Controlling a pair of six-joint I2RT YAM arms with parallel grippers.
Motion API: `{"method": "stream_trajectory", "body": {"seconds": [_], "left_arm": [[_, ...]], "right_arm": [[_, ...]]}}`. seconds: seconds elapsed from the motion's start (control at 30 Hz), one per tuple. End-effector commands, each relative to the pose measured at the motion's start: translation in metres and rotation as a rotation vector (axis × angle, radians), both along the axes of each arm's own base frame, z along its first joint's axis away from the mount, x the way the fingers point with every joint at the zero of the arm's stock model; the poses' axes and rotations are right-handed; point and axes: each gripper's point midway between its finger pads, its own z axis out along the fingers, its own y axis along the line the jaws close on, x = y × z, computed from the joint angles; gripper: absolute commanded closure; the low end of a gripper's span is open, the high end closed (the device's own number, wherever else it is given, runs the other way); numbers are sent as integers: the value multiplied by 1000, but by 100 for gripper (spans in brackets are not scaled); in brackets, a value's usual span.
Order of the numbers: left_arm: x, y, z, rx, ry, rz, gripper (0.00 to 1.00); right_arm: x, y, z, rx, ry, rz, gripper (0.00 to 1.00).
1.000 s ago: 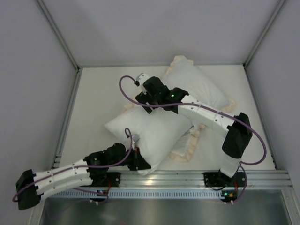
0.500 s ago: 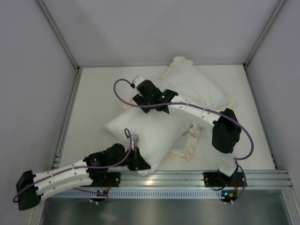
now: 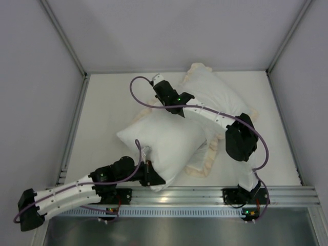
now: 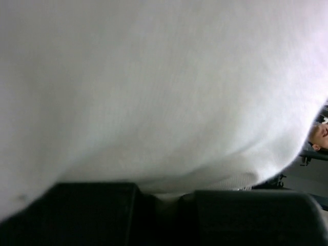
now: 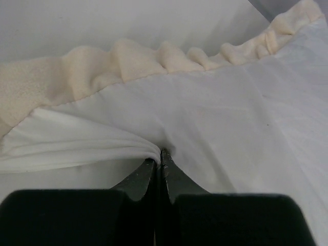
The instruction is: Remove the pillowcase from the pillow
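The plump white pillow (image 3: 164, 141) lies at mid-table, partly over the pillowcase (image 3: 218, 95), whose white face is up with its cream frill (image 3: 205, 161) showing. My left gripper (image 3: 151, 177) is at the pillow's near corner. In the left wrist view the gripper (image 4: 166, 197) is shut on white pillow (image 4: 154, 92) fabric, which fills the frame. My right gripper (image 3: 171, 105) sits at the cover's left edge. In the right wrist view the gripper (image 5: 160, 154) is shut on a bunched fold of the pillowcase (image 5: 230, 118), just short of the frill (image 5: 128, 59).
White side walls (image 3: 36, 102) and a back wall enclose the table. A metal rail (image 3: 205, 195) runs along the near edge, by both arm bases. A purple cable (image 3: 134, 92) loops off the right wrist above the pillow.
The right gripper moved toward the back of the table and closed on the pillowcase fabric; its elbow folded inward. The left arm kept its grip and barely moved.
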Motion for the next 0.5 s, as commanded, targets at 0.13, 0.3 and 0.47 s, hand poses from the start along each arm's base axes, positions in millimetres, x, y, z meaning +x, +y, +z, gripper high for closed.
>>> {"method": "stream_trajectory", "body": {"seconds": [0.13, 0.3, 0.47], "left_arm": [[-23, 1, 43, -91, -3, -116, 100], [-19, 21, 61, -68, -47, -51, 100], [-11, 46, 88, -71, -98, 52, 100]], "right_arm": [[104, -125, 22, 19, -143, -434, 100], [134, -233, 13, 88, -131, -710, 100], [134, -350, 1, 109, -110, -954, 100]]}}
